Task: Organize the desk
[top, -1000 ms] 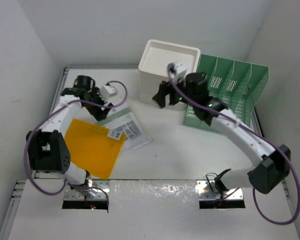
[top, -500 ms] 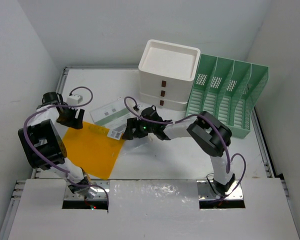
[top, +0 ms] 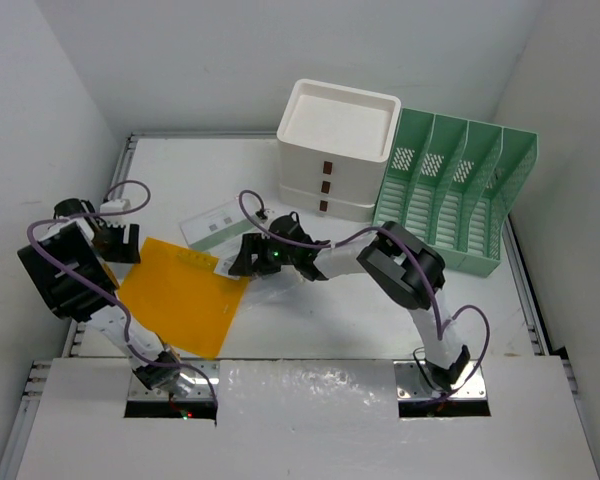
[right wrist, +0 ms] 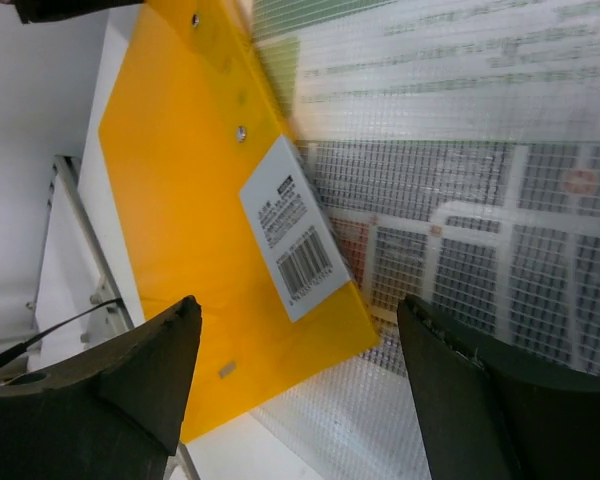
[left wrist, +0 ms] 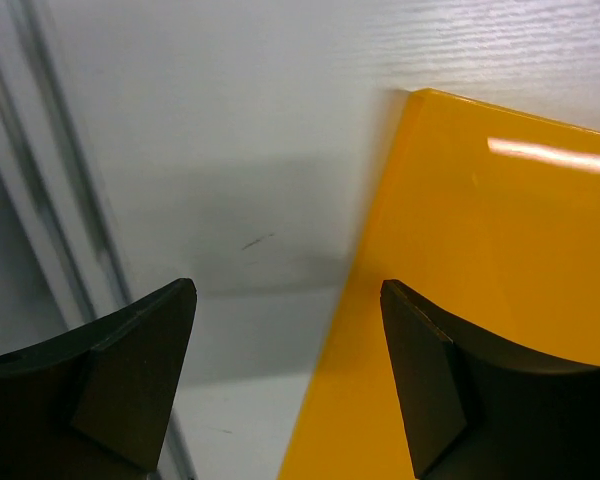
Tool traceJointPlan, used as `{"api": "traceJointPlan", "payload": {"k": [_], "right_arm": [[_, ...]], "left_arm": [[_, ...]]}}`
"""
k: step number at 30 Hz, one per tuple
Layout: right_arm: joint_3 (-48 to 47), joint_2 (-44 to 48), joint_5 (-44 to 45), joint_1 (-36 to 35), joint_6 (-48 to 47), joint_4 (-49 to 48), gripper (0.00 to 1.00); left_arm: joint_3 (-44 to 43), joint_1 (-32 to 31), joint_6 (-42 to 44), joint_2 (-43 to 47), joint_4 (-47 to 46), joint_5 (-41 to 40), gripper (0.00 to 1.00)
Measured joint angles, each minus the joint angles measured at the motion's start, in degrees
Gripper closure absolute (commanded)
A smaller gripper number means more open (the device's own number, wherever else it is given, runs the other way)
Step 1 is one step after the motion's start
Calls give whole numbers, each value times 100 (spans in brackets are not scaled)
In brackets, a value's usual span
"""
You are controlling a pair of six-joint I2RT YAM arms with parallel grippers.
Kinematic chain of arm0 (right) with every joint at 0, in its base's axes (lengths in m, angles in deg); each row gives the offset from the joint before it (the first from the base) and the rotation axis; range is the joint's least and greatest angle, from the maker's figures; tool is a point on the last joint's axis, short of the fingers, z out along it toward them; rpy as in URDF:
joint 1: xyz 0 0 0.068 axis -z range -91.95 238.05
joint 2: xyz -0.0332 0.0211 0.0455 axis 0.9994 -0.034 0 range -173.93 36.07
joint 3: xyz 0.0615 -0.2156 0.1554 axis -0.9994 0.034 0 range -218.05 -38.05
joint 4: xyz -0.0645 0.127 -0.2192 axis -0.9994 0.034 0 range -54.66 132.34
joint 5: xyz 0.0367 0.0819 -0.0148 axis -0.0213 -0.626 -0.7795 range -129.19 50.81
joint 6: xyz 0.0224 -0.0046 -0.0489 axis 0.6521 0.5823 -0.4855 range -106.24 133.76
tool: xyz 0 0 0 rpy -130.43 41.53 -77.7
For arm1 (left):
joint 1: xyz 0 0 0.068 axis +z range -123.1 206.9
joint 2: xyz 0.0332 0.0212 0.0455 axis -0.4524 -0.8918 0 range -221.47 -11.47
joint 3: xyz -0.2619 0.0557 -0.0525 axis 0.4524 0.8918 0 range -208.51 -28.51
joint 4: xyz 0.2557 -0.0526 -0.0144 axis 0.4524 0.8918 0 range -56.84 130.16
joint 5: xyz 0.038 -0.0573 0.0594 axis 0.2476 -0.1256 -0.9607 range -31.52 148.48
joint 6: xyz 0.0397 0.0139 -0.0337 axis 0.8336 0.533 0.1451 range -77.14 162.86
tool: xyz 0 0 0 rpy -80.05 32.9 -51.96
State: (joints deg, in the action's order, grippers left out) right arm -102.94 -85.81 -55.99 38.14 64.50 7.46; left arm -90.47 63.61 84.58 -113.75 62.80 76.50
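- Left claw (top: 118, 248): spread, low over the desk (top: 350, 310) beside its left edge, at the orange folder (top: 180, 300) corner.
- Right claw (top: 242, 262): spread, over the desk's left half, above the folder's labelled corner.

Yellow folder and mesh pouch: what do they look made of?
Yellow folder: probably smooth, glossy plastic; a light streak reflects off it. Mesh pouch: likely translucent, grid-reinforced vinyl; printed paper shows through.
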Motion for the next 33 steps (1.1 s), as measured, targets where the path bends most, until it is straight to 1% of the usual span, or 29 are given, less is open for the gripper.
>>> {"api": "traceJointPlan", "payload": {"k": [1, 4, 5, 9, 11, 12, 15, 17, 19, 21, 22, 23, 26, 28, 29, 30, 33], "right_arm": [[-33, -44, -26, -11, 20, -37, 25], [-260, -278, -184, -68, 50, -155, 34], [-334, -367, -227, -87, 70, -223, 40], [-479, -619, -334, -109, 184, -435, 54], [-525, -678, -356, -105, 201, -448, 57], [-549, -699, -385, -105, 192, -448, 62], [-614, -767, -470, -85, 146, -415, 68], [-669, -826, -588, -72, 98, -407, 70], [-704, -866, -695, -63, 24, -409, 74], [-706, -885, -763, -50, -46, -424, 82], [-704, -894, -778, -42, -83, -426, 93], [-704, -898, -798, -35, -136, -428, 100], [-702, -898, -960, -13, -245, -470, 100], [-706, -894, -999, -13, -409, -422, 100], [-706, -876, -1014, -17, -542, -341, 100], [-706, -835, -1025, -22, -693, -212, 100], [-706, -562, -1003, -103, -1364, 319, 100]], "left_arm": [[28, -2, 9, -17, 7, 28, 27], [142, -4, 66, -17, -2, 136, 27], [168, -7, 101, -11, -13, 162, 27], [219, -7, 212, -2, -96, 238, 28], [269, -7, 295, 20, -164, 264, 28], [293, -7, 328, 33, -186, 278, 28], [350, -7, 426, 63, -234, 343, 28], [376, -7, 463, 76, -251, 389, 28], [391, -7, 496, 87, -262, 413, 28], [398, -7, 507, 92, -267, 428, 28], [407, -7, 518, 96, -269, 437, 28], [424, -7, 546, 111, -275, 452, 29], [479, -7, 715, 199, -146, 584, 29], [538, -7, 977, 365, 173, 767, 28], [540, -9, 1156, 476, 382, 894, 26], [533, -15, 1386, 625, 623, 1056, 25], [275, -118, 2505, 1128, 1589, 1574, 19]]}}
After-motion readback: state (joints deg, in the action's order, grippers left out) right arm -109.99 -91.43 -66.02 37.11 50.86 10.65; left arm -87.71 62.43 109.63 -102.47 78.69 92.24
